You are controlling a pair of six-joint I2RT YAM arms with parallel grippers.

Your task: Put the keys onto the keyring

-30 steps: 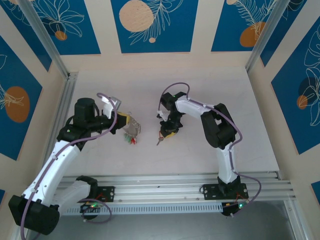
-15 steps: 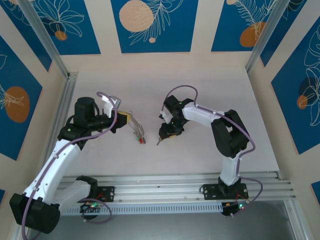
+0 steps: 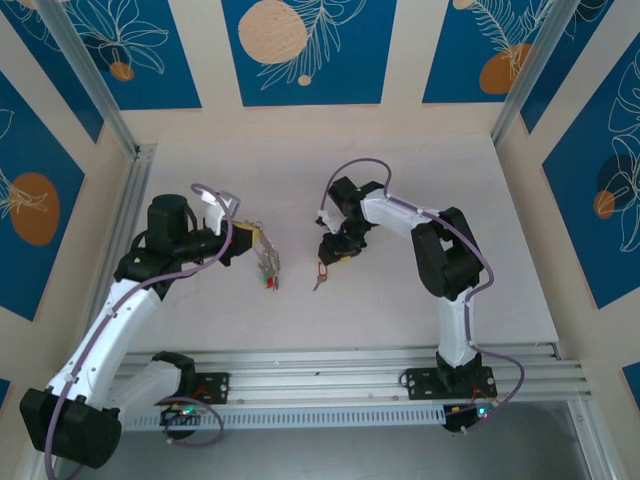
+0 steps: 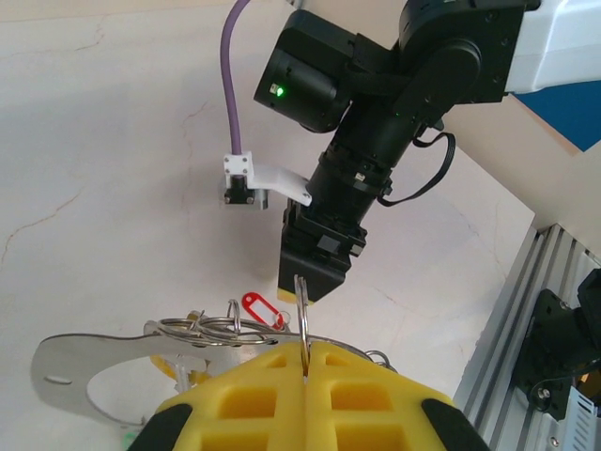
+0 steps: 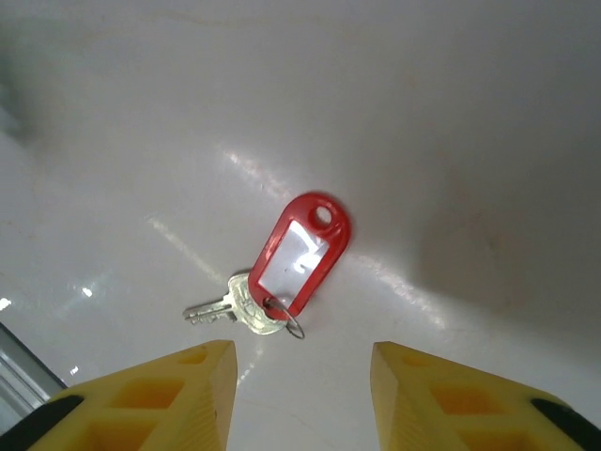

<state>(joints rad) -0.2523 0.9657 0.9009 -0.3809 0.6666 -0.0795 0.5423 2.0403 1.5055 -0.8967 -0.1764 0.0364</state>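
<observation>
**Lining up on the loose red-tagged key**

The left end effector (image 4: 305, 362) is clamped shut on the keyring (image 4: 303, 305). The thin metal loop is pinched edge-on between the yellow pads and held up off the table (image 5: 470, 141). In the top view a small cluster of hanging keys (image 3: 270, 281) with red and green heads dangles below it.

The right end effector (image 5: 302, 376) hovers with its jaws apart and nothing between them. It sits just beside the red-tagged key (image 5: 299, 256), which lies flat on the table near the keyring but apart from it.

The step in hand looks like the pick-up of this last loose key. The next move likely calls for lowering until the fingers straddle the tag or the key's head, then closing. The key lies flat and thin on a smooth surface, so a shallow or off-centre pinch could slide it away.
</observation>
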